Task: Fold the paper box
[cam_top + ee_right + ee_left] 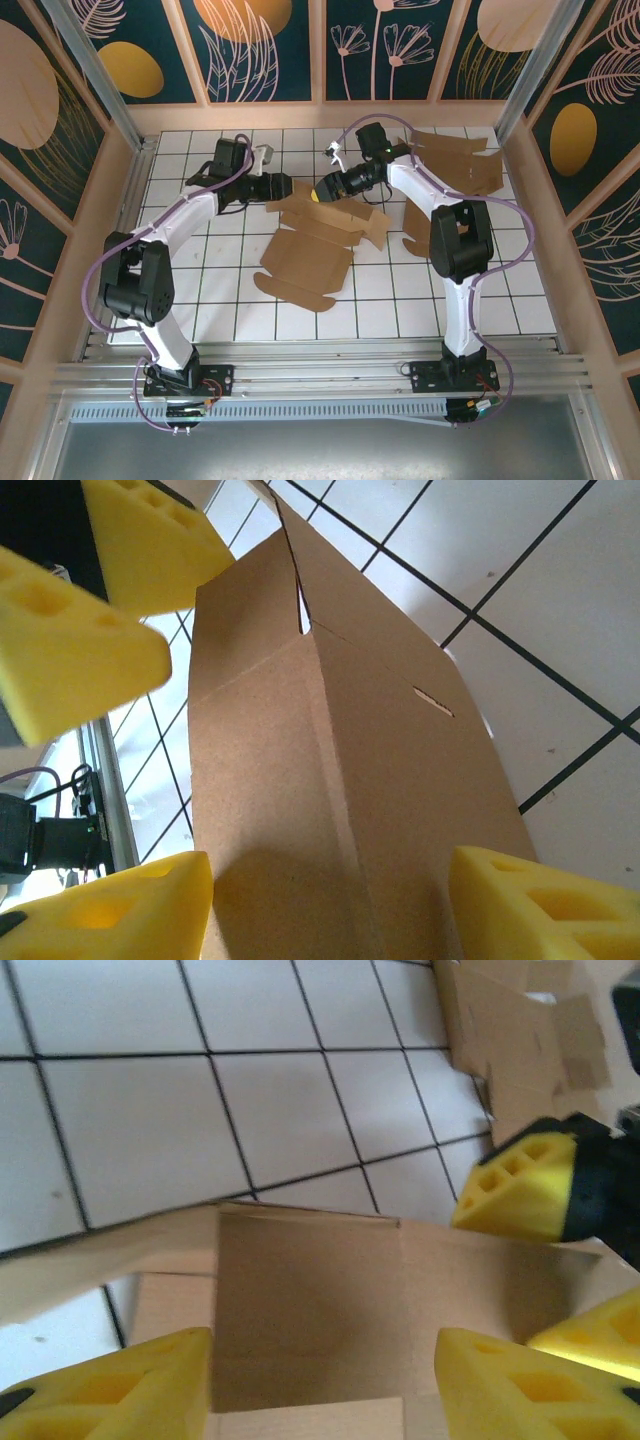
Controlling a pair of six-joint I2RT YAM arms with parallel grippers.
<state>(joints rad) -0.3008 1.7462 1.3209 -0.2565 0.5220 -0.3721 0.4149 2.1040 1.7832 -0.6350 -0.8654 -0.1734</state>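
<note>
Box (315, 250): a flat brown blank in the middle of the table (230, 300). It is largely unfolded. As I read the top view, its long axis runs from the near side, towards the arm bases, up to the far side, and its far edge sits at the two grippers.

Far end: one flap (330, 760) stands up off the tiles with a crease down its middle, seen from the right wrist. From the left wrist, a panel (305, 1300) with a folded far edge lies straight ahead.

Left gripper (283, 188): it comes at the far end from the left. Its fingers (120, 1385) stand apart on either side of the panel, and I see no clamp on the cardboard.

Right gripper (325, 187): it comes at the same end from the right, facing the left one at close range. Its fingers (545, 905) are spread, with the flap rising between them and no pinch visible.

Governing relation: the box body lies on the near side of both grippers. Both are about equally close to the far end. I judge the right one better lined up on the raised flap.

Risk: the fingertips are nearly meeting, so a collision is possible.

Spare blanks (462, 160) lie at the far right, only a small gap from the box.
</note>
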